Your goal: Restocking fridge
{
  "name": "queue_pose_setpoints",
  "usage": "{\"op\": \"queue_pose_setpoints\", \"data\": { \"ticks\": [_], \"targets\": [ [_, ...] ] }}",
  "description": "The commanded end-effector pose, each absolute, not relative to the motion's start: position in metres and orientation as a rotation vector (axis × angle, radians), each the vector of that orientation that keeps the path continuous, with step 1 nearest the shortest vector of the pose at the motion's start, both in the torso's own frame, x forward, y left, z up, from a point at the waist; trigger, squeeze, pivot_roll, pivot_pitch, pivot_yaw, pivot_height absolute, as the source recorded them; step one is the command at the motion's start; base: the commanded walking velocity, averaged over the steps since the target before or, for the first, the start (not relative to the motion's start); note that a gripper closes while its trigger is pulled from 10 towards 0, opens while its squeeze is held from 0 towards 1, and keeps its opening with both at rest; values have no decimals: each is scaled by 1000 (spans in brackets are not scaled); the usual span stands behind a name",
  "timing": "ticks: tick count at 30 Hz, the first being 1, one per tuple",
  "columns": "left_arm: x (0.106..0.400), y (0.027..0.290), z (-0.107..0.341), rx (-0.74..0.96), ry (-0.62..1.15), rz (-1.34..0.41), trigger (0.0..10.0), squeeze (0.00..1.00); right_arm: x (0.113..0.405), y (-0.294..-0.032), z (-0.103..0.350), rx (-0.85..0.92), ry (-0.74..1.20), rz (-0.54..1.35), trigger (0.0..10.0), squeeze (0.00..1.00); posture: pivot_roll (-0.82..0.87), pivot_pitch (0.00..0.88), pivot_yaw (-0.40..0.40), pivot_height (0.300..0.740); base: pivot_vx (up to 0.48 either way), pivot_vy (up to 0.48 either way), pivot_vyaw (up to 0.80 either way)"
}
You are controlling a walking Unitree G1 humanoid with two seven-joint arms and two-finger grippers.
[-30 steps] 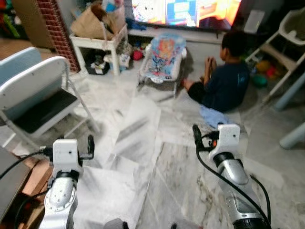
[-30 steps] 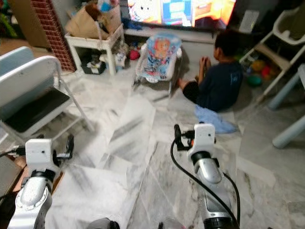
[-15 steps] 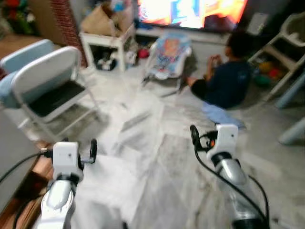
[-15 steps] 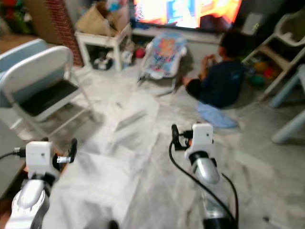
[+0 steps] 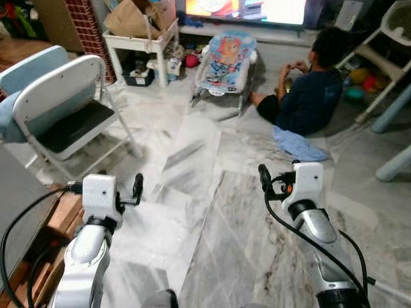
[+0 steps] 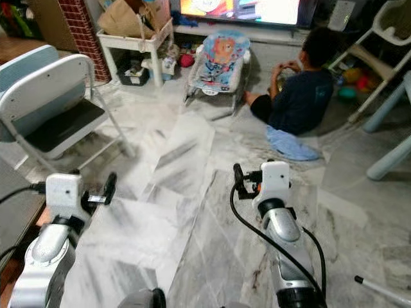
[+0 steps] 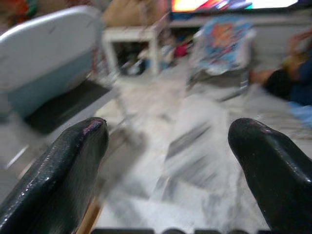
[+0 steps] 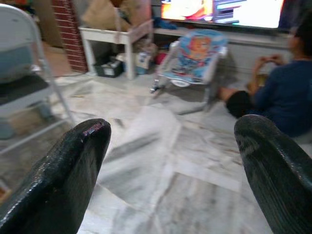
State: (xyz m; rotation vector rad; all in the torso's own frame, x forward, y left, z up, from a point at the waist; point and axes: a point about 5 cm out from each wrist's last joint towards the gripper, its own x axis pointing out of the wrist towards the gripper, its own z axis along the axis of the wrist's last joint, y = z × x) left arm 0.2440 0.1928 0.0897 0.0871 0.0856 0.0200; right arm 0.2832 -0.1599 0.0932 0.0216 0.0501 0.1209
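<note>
Both my arms are raised in front of me over a pale marble floor point(image 5: 231, 231); my left hand point(image 7: 165, 161) is spread wide with nothing between its fingers point(image 7: 68, 165); my right hand point(image 8: 170, 165) is likewise wide and holds nothing. In the head views the left hand point(image 5: 137, 187) sits low on my left, the right hand point(image 5: 264, 178) low on my right, well apart from each other.

No fridge or stock to be made out anywhere here; what lies ahead is a living room. A folding chair point(image 5: 61, 109) with a white back and dark seat stands on my left, a light blue chair point(image 5: 22, 74) just behind it; a brick pillar point(image 5: 87, 29) rises farther back on that side. A small white worktop point(image 5: 138, 45) near the pillar carries a brown paper bag point(image 5: 128, 18), with clutter underneath. A baby bouncer point(image 5: 225, 58) with a cartoon print stands on the floor beside it. A person in a dark top point(image 5: 308, 96) sits on the floor facing a lit television point(image 5: 257, 9); a blue cloth point(image 5: 298, 146) lies just behind them. A white high chair point(image 5: 385, 45) stands at far right; coloured toys point(image 5: 356, 86) lie beneath it.
</note>
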Motion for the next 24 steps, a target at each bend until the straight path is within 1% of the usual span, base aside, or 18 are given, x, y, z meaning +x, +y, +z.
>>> {"op": "queue_pose_setpoints", "data": {
  "ticks": [1,7,18,24],
  "targets": [
    [243,198,88,92,91,62,10000,0,281,-159,95,16,40,127,10000,0,-53,91,37,740,0,307,0],
    [244,201,88,92,100,77,10000,0,280,-157,95,16,43,127,10000,0,-42,103,41,740,0,391,0],
    [245,201,87,94,98,98,10000,0,287,-165,103,-10,8,104,10000,0,-48,103,47,740,0,426,0],
    [235,200,82,91,114,114,10000,0,284,-167,99,-25,19,104,10000,0,-40,95,41,740,0,426,0]
  ]
}}
